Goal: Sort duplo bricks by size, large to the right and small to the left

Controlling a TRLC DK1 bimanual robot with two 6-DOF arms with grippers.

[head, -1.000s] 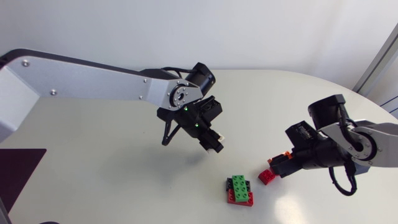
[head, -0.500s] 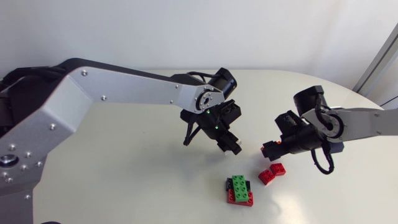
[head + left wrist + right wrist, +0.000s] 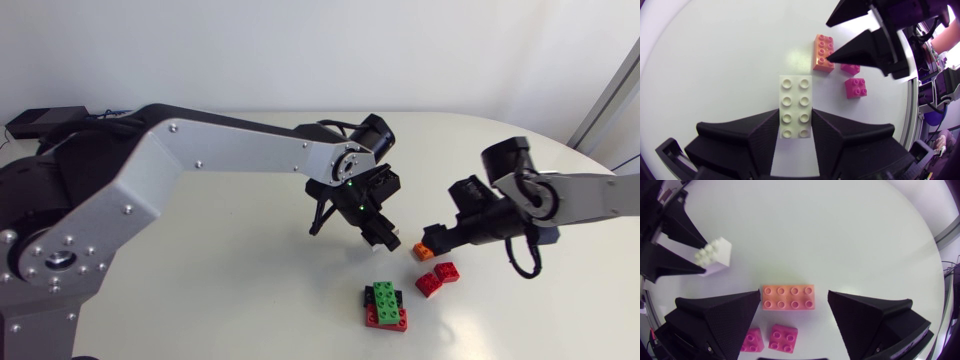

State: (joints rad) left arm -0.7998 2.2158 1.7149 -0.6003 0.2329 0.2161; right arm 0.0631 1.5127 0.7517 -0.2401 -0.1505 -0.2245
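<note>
Gripping the white brick (image 3: 796, 106) by its long sides, the left gripper (image 3: 795, 120) hangs just beside the orange brick (image 3: 788, 299). Right gripper (image 3: 794, 294), fingers apart, straddles the orange brick, long axis running finger to finger. Two small red bricks (image 3: 428, 284) lie just past the orange brick. Only the head view shows the green-on-red stack (image 3: 385, 300), farther off.

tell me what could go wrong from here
1. The left gripper, shut on the white brick, is close to the right gripper; they could collide.
2. The right gripper is open around the orange brick, one finger nearer than the other, so closing may shove or twist it.
3. Two small red bricks lie close by and could get knocked.
</note>
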